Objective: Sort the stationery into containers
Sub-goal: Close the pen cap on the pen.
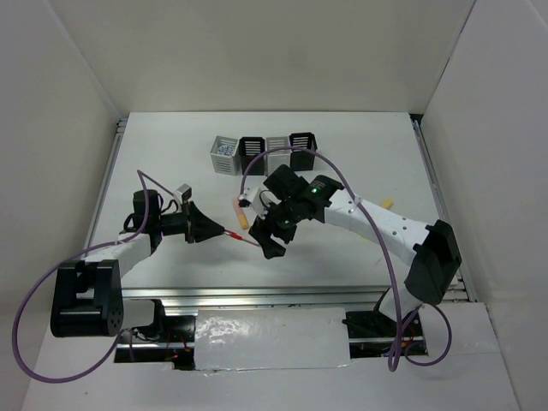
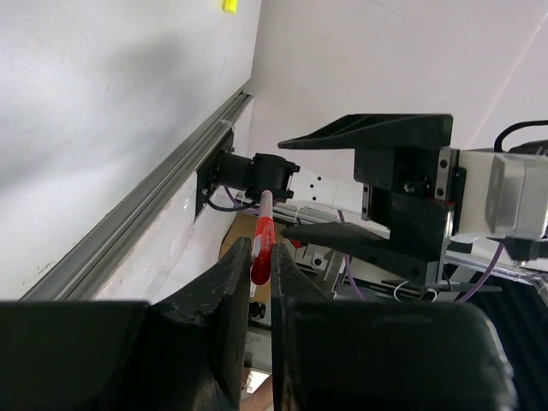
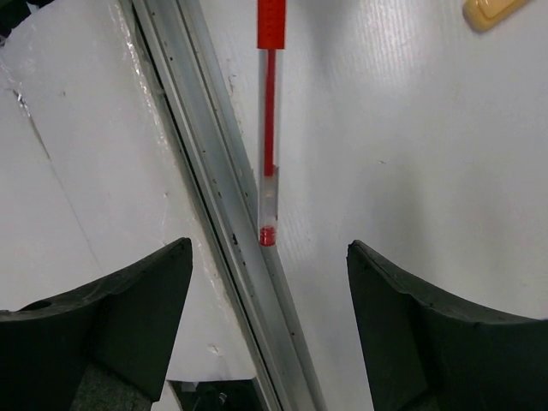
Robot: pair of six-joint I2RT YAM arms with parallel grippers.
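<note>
i see the left gripper (image 2: 261,257) clamped on the thin red pen (image 3: 269,128). on the right gripper (image 3: 270,253) the jaws stand apart, pen end facing their gap.

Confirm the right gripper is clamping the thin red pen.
No, the right gripper stands wide open, the thin red pen clear of both fingers.

White panels (image 1: 68,128) are boxing in a white table (image 1: 385,154) edged with aluminium rails (image 1: 257,295); we're looking into a robotics lab cell.
</note>
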